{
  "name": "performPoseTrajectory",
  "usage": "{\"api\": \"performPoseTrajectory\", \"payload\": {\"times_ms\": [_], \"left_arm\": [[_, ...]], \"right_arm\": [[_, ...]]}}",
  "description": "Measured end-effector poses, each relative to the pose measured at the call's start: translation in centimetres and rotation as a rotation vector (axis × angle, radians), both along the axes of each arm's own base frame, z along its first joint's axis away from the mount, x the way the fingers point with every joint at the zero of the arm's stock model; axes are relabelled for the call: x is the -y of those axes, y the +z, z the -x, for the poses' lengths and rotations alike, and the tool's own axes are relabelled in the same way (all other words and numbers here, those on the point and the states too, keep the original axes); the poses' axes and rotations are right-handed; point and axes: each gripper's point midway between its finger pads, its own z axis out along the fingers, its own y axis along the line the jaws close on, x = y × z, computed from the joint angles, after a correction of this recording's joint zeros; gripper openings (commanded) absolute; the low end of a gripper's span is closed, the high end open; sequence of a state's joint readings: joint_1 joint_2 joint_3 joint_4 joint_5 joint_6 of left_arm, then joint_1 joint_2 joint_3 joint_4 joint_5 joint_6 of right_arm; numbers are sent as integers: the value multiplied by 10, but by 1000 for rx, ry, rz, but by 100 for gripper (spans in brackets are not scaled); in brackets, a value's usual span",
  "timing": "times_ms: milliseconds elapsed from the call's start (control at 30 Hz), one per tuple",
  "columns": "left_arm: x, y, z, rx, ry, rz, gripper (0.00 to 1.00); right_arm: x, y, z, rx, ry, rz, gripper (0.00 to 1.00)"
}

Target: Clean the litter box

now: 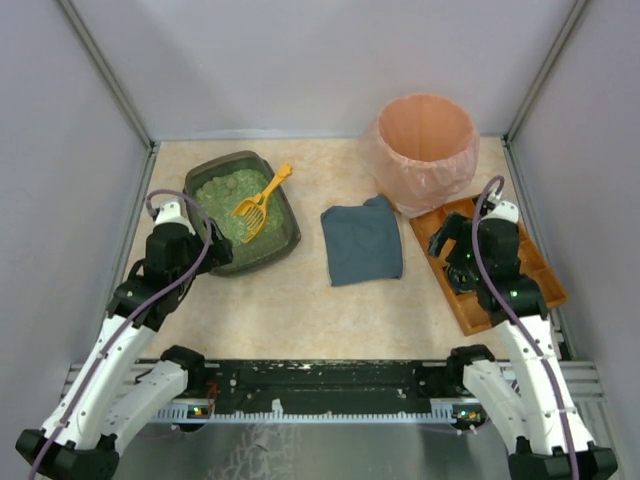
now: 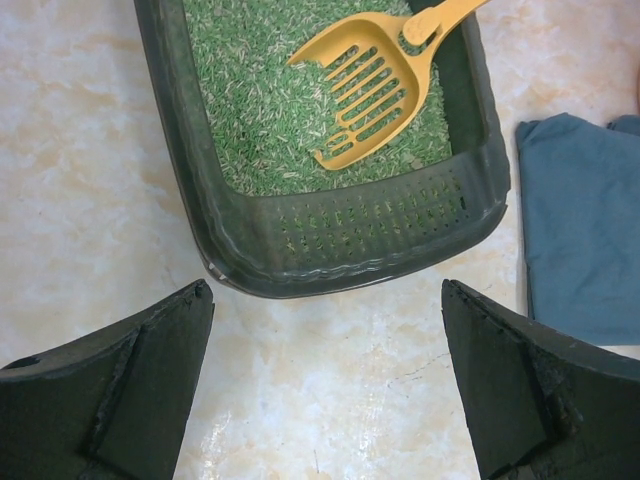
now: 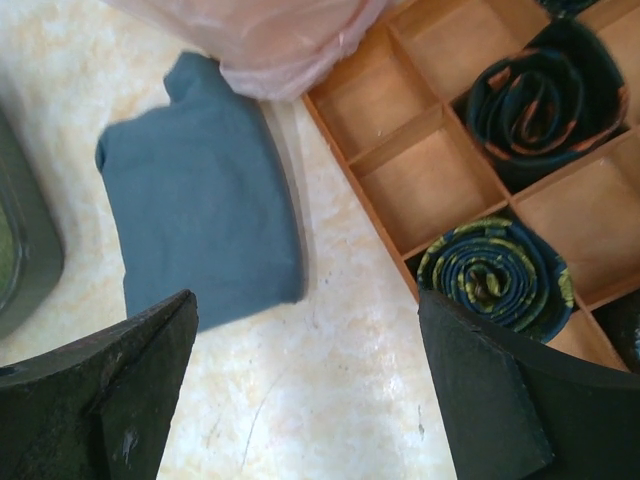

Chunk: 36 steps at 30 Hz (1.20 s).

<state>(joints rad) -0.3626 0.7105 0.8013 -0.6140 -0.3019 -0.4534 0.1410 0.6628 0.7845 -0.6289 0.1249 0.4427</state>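
We count one litter box (image 2: pixel 300 268) of green litter, one yellow scoop (image 2: pixel 365 85) lying in it, one blue cloth (image 1: pixel 362 243), one pink-lined bin (image 1: pixel 425 150) and one orange tray (image 3: pixel 435 190) with two rolls in plain view. The box sits far left on the table, its near rim just ahead of our left gripper (image 2: pixel 327 287), whose jaws gape empty. Our right gripper (image 3: pixel 307 295), equally wide and empty, hangs between cloth and tray, well apart from the box.

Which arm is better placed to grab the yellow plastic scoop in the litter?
Left: the left gripper hovers open at the near rim of the dark grey plastic litter box holding the yellow scoop; the right gripper is by the orange compartmented tray, beyond the blue cloth.
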Motion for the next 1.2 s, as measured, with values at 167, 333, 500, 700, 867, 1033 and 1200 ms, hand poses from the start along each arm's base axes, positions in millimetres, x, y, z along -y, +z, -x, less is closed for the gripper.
{"api": "performPoseTrajectory", "payload": {"times_ms": [167,333,500,700,867,1033,1200], "left_arm": [[-1,-8,-4,-28,19,1,100],[2,-9,-8,-31,8,11,100],[6,-17,-11,-63,-9,9,100],[0,-22,-13,-74,-2,-45,100],[-7,-25,-15,-84,10,-94,100],[-10,-29,-17,-97,20,-115,100],[-9,-33,-17,-112,12,-118,100]], "right_arm": [[-13,-17,-4,-160,59,-48,92],[-28,-32,0,-288,112,-125,92],[-42,-50,4,-426,167,-195,92],[-50,-57,7,-463,233,-216,92],[-74,-46,-1,-380,281,-201,92],[-149,-42,-7,-306,419,-178,90],[-206,-61,-30,-277,424,-217,90]]}}
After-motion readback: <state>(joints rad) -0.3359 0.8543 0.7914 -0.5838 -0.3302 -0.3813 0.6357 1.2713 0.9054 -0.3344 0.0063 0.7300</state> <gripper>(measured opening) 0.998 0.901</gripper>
